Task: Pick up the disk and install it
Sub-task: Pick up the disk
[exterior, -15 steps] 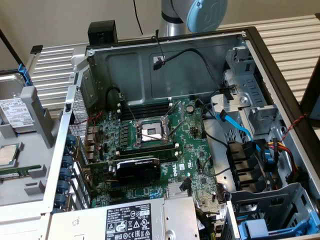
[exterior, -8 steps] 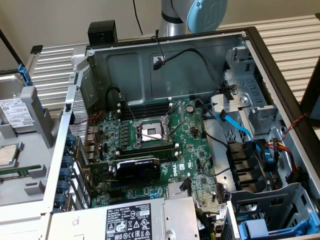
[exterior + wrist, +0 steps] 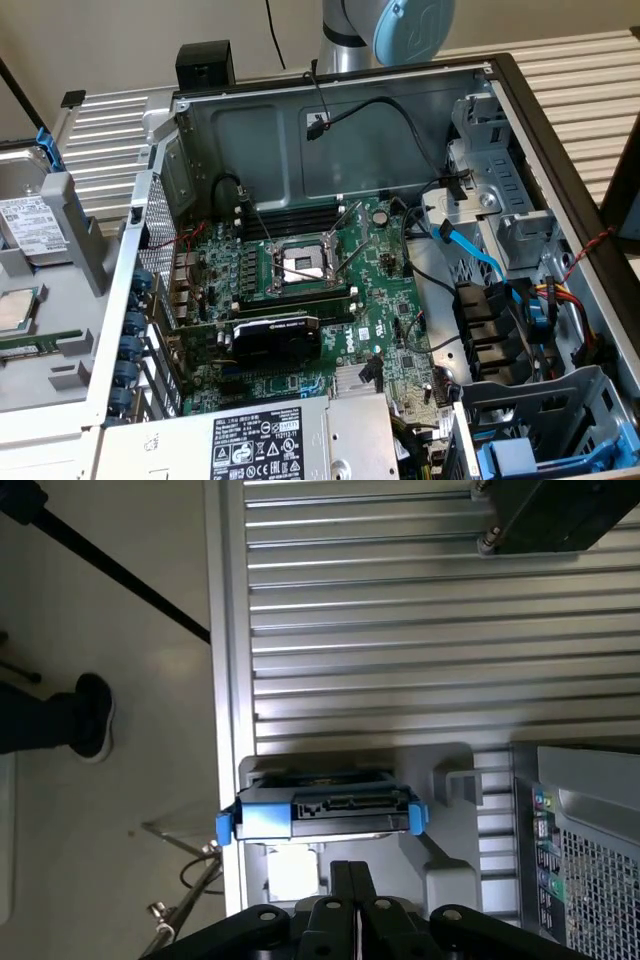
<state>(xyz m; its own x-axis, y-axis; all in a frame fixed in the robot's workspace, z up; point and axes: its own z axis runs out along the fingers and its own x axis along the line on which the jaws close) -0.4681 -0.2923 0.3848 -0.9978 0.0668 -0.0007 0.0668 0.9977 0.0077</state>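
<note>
The disk [image 3: 325, 815] is a silver-grey drive in a blue plastic carrier, standing in a grey holder [image 3: 440, 810] on the slatted table beside the computer case. In the exterior view, the disk [image 3: 30, 225] shows its white label at the far left, outside the case. My gripper [image 3: 352, 870] hovers over the holder close to the disk and apart from it. Its two black fingers [image 3: 342, 880] are pressed together with nothing between them. The arm's blue-capped joint [image 3: 400, 25] is behind the case's far wall.
The open computer case [image 3: 350, 120] holds a motherboard [image 3: 300, 270], cables and a power-supply box [image 3: 260, 440]. Drive bays with blue carriers [image 3: 530, 455] sit at the exterior view's lower right. A small square processor chip [image 3: 15, 310] lies near the disk. A person's shoe [image 3: 90, 715] stands on the floor.
</note>
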